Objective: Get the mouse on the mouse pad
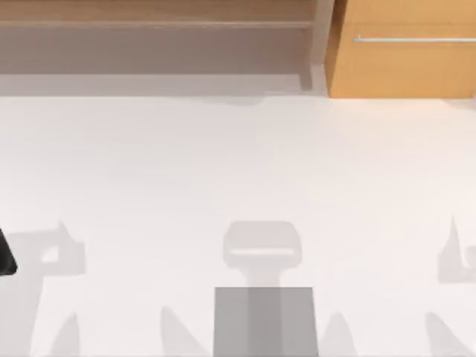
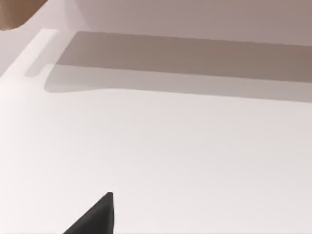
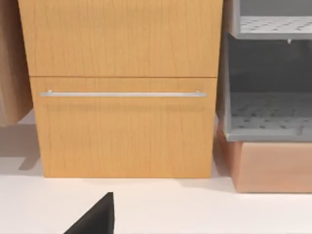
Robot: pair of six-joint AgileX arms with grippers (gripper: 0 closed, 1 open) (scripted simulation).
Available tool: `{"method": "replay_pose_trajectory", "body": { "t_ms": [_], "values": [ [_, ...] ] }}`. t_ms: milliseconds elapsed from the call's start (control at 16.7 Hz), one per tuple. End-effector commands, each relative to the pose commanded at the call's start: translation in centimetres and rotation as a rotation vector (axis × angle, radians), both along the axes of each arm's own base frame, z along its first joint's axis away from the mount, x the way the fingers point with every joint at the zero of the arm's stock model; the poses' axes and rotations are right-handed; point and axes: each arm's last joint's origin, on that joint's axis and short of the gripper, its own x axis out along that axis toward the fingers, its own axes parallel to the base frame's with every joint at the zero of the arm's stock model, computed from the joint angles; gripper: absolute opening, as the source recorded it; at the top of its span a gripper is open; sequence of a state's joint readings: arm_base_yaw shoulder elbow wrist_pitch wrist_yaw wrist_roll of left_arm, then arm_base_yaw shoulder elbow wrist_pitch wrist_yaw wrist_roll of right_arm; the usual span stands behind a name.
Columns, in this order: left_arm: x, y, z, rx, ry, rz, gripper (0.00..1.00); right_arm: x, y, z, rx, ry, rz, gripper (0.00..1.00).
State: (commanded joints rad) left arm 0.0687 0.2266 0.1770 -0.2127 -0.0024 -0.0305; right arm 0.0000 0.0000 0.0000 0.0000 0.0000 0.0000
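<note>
- White floor (image 1: 238, 171): place of mouse and mouse pad cannot be told.
- Wooden cabinet (image 1: 401, 67): at far right corner.
- Left gripper (image 2: 95, 219) near left edge, right gripper (image 3: 95, 219) facing cabinet: opening and load cannot be told.
- Step, as judged: pre-reach. Next: locating the mouse.

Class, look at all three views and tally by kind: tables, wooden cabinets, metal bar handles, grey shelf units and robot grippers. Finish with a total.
Wooden table: 1
Wooden cabinet: 1
Metal bar handle: 1
Grey shelf unit: 1
Grippers: 2, the left gripper and the right gripper, both over the floor
Total: 6
</note>
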Motion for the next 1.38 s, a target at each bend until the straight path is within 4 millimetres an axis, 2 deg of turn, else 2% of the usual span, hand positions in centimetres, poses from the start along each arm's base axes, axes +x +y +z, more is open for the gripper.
{"method": "replay_pose_trajectory", "body": {
  "t_ms": [180,480,720,960,1380],
  "values": [
    [1.3,0.8,1.0,-0.053,0.292,0.066,1.0,0.0,0.0,0.0,0.0,0.0,0.0,1.0],
    [4.8,3.0,1.6,-0.182,0.829,0.194,1.0,0.0,0.0,0.0,0.0,0.0,0.0,1.0],
    [7.2,4.9,1.8,-0.278,1.119,0.278,1.0,0.0,0.0,0.0,0.0,0.0,0.0,1.0],
    [8.6,6.2,2.0,-0.333,1.26,0.323,1.0,0.0,0.0,0.0,0.0,0.0,0.0,1.0],
    [8.8,6.2,1.5,-0.336,1.273,0.324,1.0,0.0,0.0,0.0,0.0,0.0,0.0,1.0]
  ]
}}
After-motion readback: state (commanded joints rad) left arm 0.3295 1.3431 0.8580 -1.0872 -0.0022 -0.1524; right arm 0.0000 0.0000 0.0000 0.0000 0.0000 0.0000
